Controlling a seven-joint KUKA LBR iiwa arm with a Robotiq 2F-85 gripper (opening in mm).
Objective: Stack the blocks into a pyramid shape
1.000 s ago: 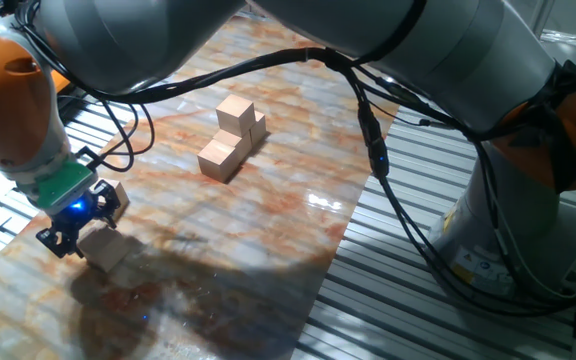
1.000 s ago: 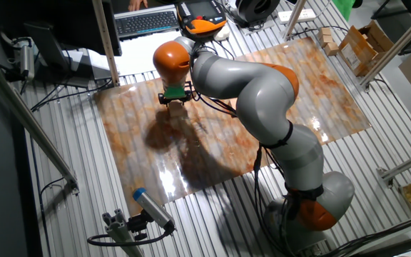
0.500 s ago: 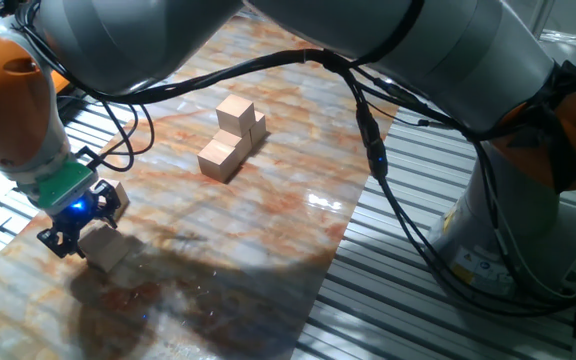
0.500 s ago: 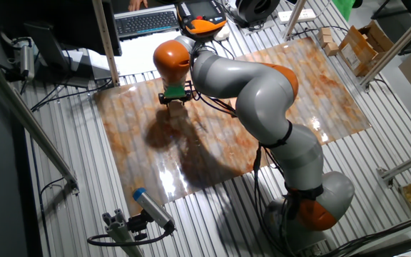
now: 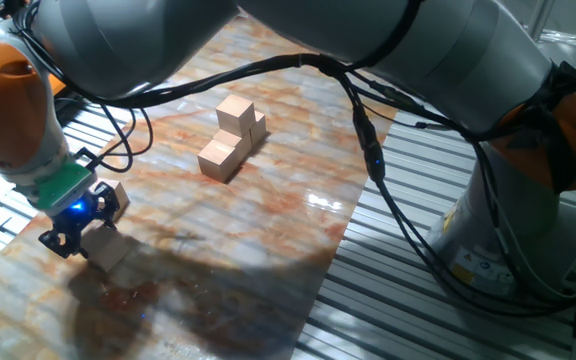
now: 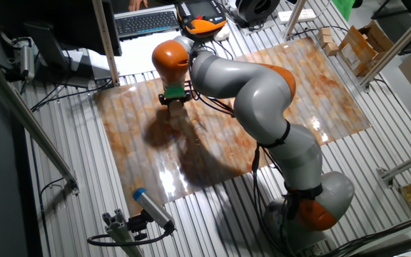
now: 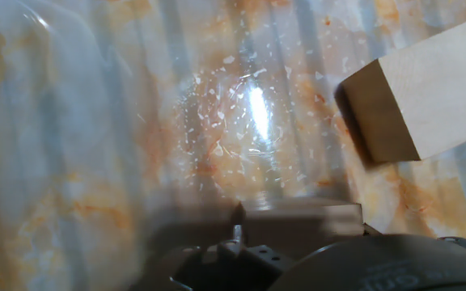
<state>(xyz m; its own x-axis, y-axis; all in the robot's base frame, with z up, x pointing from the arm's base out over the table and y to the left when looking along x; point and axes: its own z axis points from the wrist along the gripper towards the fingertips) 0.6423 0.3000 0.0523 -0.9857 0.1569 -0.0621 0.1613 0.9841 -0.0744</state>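
Down at the left of the marbled board (image 5: 268, 210), the gripper (image 5: 80, 222) sits low over a tan block (image 5: 106, 247), black fingers either side of the cube's top, a blue light glowing on the green-collared wrist above. The fingers look closed in around that block, though whether the pads are actually pressing the wood cannot be told from this side. Away from the gripper, further up the board and to its right, stands the started pile (image 5: 232, 138): one cube (image 5: 219, 159) out in front on the surface, then a short stack behind it with a cube (image 5: 235, 113) perched on top, well apart from the hand. From the other fixed view, the gripper (image 6: 174, 103) hangs under the orange joint (image 6: 170, 58), the block (image 6: 176, 110) just showing beneath it near the far left edge of the board (image 6: 320, 86); the pile itself is hidden behind the arm. A keyboard (image 6: 148, 21) lies beyond the board, off the table's surface. The hand view looks straight down on the glossy orange-and-white board (image 7: 136, 121), a bright glare spot in the middle, with a separate block (image 7: 423, 93) lying tilted at the upper right, just beside the gripper's path, and a blurred tan edge (image 7: 298, 218) low in the frame right against the gripper body. No lettering, brand or label can be read anywhere.
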